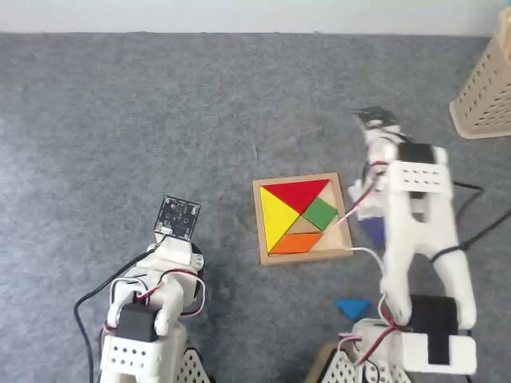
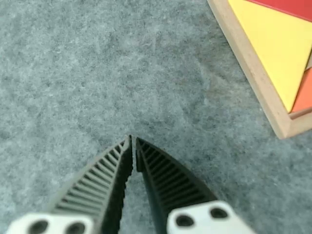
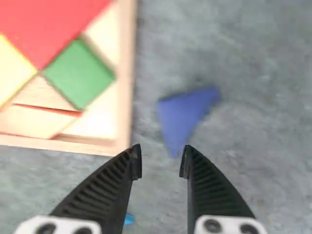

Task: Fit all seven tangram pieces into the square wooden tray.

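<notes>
The square wooden tray lies about in the middle of the grey tabletop, a little farther out than the two arm bases. In it lie a red triangle along the far side, a yellow triangle along the left side, a green square toward the right and an orange parallelogram along the near side. Between the green and the orange there is a tan triangle; whether it is a piece or bare wood I cannot tell. Along the right rim, on the far and near side of the green square, pale wood shows.

A dark blue triangle lies flat on the tabletop just right of the tray, apart from its rim. A light blue triangle lies nearer, right of the tray's near right corner and well apart from it, close to the right arm's base.

The right gripper is above the tabletop just at the near side of the dark blue triangle. Its jaws are spread and hold nothing, and the triangle's near tip points into the gap. The left gripper is over bare tabletop to the left of the tray, jaws pressed almost together and holding nothing.

A beige slotted basket stands at the far right edge.
</notes>
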`<state>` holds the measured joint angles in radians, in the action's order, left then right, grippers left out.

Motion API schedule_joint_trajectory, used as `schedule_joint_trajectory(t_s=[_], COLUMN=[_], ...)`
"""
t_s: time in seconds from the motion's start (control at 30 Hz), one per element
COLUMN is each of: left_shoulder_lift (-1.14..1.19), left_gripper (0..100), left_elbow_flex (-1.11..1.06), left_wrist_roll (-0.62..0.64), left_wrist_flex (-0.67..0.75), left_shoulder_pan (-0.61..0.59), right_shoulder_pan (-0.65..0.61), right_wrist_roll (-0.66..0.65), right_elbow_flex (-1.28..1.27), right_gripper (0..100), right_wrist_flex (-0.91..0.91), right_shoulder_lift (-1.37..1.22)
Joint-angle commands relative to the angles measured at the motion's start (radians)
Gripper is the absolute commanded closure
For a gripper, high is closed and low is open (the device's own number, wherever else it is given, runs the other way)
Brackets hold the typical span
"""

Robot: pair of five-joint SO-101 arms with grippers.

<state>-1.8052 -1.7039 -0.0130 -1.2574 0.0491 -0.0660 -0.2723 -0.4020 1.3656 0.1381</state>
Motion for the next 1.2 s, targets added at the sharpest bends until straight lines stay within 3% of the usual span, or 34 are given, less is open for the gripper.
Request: schedule_joint_trajectory(t_s=[0.0, 0.13, 0.33, 0.5, 0.87, 1.17], left_shoulder_lift=[-0.021, -0.021, -0.021, -0.021, -0.021, -0.021], left_gripper=[99, 99, 99, 99, 99, 99], left_elbow_flex=[0.019, 0.019, 0.019, 0.019, 0.019, 0.019], left_wrist_roll=[0.008, 0.008, 0.008, 0.008, 0.008, 0.008], left_wrist_flex=[-0.006, -0.006, -0.006, -0.006, -0.006, -0.006], left_shoulder_pan=[0.008, 0.008, 0.008, 0.008, 0.008, 0.008], right_shoulder_pan=[-0.082, -0.062, 0.084, 0.168, 0.125, 0.018], right_wrist_roll=[0.032, 0.081, 0.107, 0.094, 0.075, 0.063], right_elbow_flex=[0.055, 0.052, 0.058, 0.144, 0.166, 0.109], right_gripper=[87.5, 87.1, 86.9, 77.6, 77.7, 77.7], right_wrist_flex=[0.010, -0.013, -0.120, -0.125, -0.145, -0.151], right_shoulder_lift=[0.008, 0.004, -0.147, -0.288, -0.418, -0.421])
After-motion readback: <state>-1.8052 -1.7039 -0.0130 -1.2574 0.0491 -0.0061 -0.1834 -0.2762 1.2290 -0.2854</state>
